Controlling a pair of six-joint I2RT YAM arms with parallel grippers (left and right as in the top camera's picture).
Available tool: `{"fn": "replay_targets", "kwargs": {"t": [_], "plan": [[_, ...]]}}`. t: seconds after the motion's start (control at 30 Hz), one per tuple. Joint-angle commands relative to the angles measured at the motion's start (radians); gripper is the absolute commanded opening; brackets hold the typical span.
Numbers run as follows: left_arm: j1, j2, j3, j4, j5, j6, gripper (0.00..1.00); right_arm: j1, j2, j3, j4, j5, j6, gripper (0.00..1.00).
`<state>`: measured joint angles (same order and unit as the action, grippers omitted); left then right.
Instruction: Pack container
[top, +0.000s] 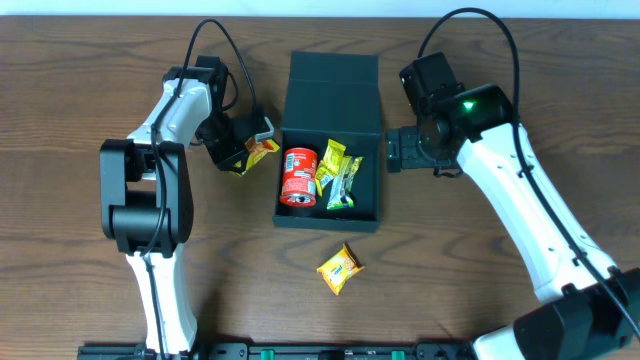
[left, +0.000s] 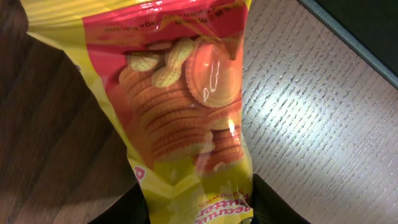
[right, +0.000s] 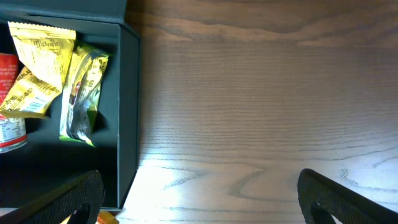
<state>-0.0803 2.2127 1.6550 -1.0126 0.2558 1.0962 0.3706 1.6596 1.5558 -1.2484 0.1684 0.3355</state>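
Teal container (top: 330, 222) rim at right hand (top: 392, 150)

A brown wooden table (top: 420, 290) with visible grain spans the view.

Overhead looks straight down. Left wrist hugs a packet (left: 186, 112); right wrist, low, shares the container (right: 129, 93) with overhead.

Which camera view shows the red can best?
The overhead view: the red can lies whole inside the container. The right wrist view shows only its edge at the left border. The left wrist view does not show it.
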Motion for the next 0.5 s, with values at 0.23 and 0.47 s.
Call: {"fn": "replay_targets", "kwargs": {"t": [0.23,0.47], "plan": [[0.001,-0.021,-0.008,0.000,0.007,-0.084,0.32,-0.003,-0.019,0.002,0.004,-0.001,0.001,0.99],[0.001,-0.022,0.003,-0.004,0.008,-0.164,0.29,-0.003,-0.019,0.002,0.022,-0.001,0.000,0.99]]}}
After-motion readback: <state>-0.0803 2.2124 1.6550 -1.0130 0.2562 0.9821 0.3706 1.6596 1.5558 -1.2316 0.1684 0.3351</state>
